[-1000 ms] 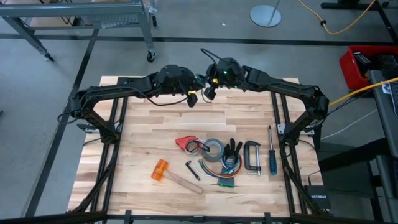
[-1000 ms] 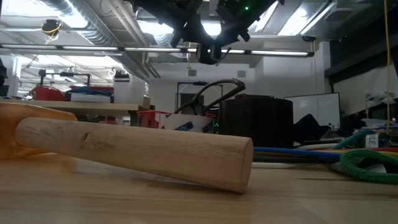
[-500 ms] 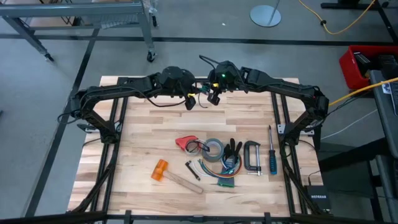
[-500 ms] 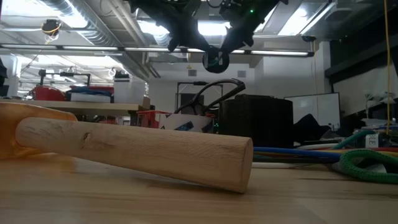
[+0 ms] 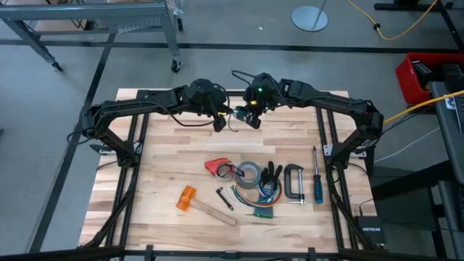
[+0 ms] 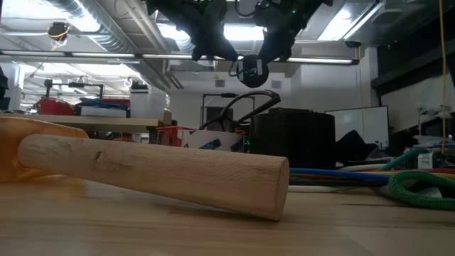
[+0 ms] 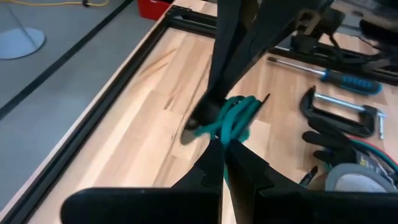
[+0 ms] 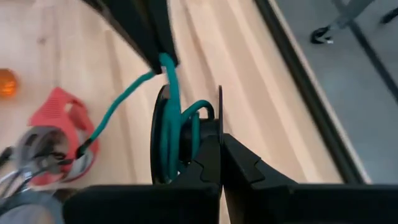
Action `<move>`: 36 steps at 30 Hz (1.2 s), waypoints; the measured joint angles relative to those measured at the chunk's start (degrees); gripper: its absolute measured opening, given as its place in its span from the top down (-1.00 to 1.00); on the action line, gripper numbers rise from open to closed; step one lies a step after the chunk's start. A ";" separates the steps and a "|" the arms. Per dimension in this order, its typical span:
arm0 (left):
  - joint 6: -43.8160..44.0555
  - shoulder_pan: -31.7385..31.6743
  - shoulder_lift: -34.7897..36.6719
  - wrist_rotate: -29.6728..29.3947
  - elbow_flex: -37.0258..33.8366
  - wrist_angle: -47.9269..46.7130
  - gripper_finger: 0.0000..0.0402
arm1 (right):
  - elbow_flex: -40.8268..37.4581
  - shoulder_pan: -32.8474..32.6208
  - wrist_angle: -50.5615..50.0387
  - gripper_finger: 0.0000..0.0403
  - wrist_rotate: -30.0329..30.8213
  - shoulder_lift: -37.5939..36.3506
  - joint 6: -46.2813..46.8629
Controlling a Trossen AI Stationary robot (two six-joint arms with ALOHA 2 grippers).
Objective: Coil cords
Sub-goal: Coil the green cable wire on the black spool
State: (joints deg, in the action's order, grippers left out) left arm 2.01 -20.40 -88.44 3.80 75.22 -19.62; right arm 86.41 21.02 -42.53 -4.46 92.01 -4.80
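High view: two grippers, left (image 5: pixel 220 122) and right (image 5: pixel 250 116), meet above the table's (image 5: pixel 167 152) far edge, both clamped on one teal-green cord (image 7: pixel 231 118).

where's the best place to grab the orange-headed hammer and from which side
Grip the hammer on its bare wooden handle, coming straight down from above. It lies flat on the table, the handle is long, straight and narrow, and it sits apart from the black marker beside it. The rounded orange head looks harder to pinch.
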 joint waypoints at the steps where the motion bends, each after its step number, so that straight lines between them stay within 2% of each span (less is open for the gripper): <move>1: -0.67 0.00 0.02 0.36 0.00 -0.17 1.00 | 0.00 0.00 -0.06 1.00 -1.01 -0.13 0.00; 9: -3.70 0.02 0.11 1.18 0.11 -3.32 1.00 | -0.07 0.00 -0.05 1.00 -4.99 -3.33 -0.04; 17: -4.16 -0.07 0.22 2.68 0.13 0.69 0.98 | -0.15 0.00 5.95 1.00 -5.20 -5.66 -0.17; 28: -9.55 -0.17 0.02 2.76 -0.07 1.31 0.70 | -0.04 -0.04 9.27 1.00 -5.65 -6.83 -0.09; 32: -9.05 -0.62 0.04 2.91 -0.05 0.28 0.56 | -0.04 0.02 8.86 1.00 -5.17 -8.70 -0.15; 36: -7.05 -0.74 0.04 2.88 -0.04 0.13 0.50 | -0.04 0.02 8.82 1.00 -4.58 -11.21 -0.17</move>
State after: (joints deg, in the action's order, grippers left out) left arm -5.04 -21.15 -88.40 6.68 75.18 -19.50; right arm 86.37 21.04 -33.71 -9.03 80.80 -4.96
